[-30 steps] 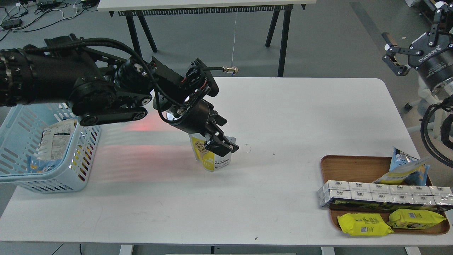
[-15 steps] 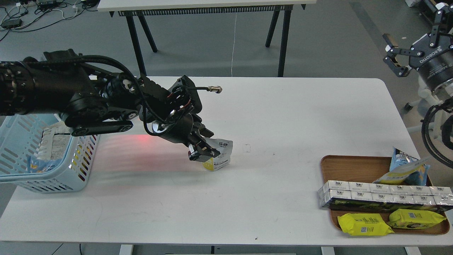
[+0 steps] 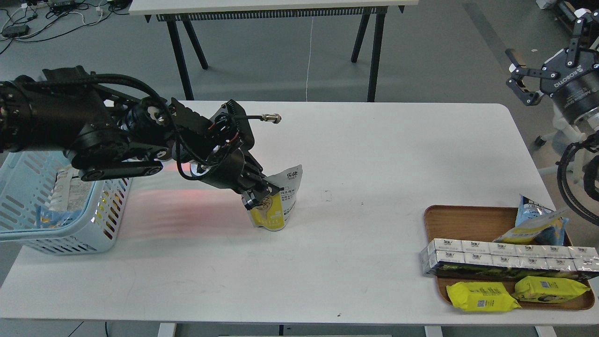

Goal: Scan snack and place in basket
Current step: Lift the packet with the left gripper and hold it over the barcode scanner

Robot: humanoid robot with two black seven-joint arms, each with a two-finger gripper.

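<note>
The left gripper (image 3: 258,195) is clamped on the snack (image 3: 276,201), a small pouch with a white top and a yellow lower part, gripping it at its left side where the white meets the yellow. The pouch stands on the white table (image 3: 355,154) near its middle, leaning a little to the right, with its bottom edge on or just above the tabletop; which of the two cannot be told. A faint red glow lies on the table to the left of the pouch, under the arm. The basket (image 3: 56,234), light blue with slotted sides, sits at the left edge of the table, well apart from the pouch, and holds a white packet and a bluish one. The right gripper (image 3: 519,75) hangs off the far right side of the table, its fingers spread apart and holding nothing. A brown tray (image 3: 449,217) at the table's right front carries a row of small white boxes (image 3: 505,255), two yellow packets (image 3: 482,296) and a blue-and-yellow bag (image 3: 538,224).
</note>
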